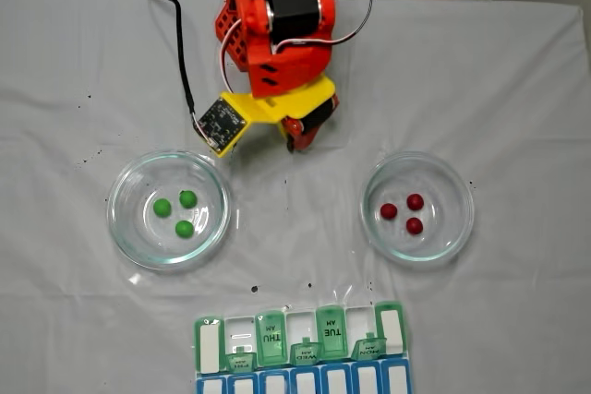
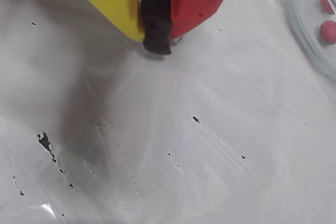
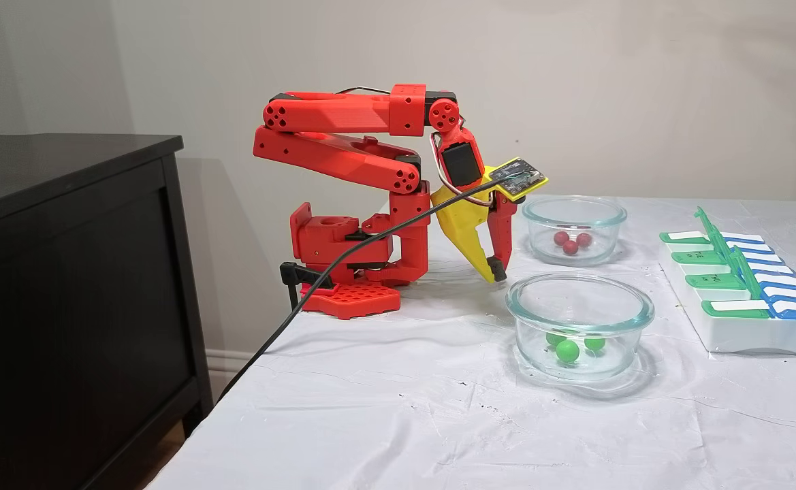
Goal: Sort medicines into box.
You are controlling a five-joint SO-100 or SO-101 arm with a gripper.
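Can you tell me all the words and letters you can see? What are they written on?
"THU" on a closed green lid of the green and blue plastic weekly pill organizer, seen upside down in a fixed view.
"TUE" on another closed green lid of it, also upside down.
The small print under each may be "AM"; it is too blurred to be sure.
The lettering on the small flipped-up green tabs is too small to read.

The arm sits folded back — gripper (image 3: 495, 273) pointing down, jaws closed, empty.
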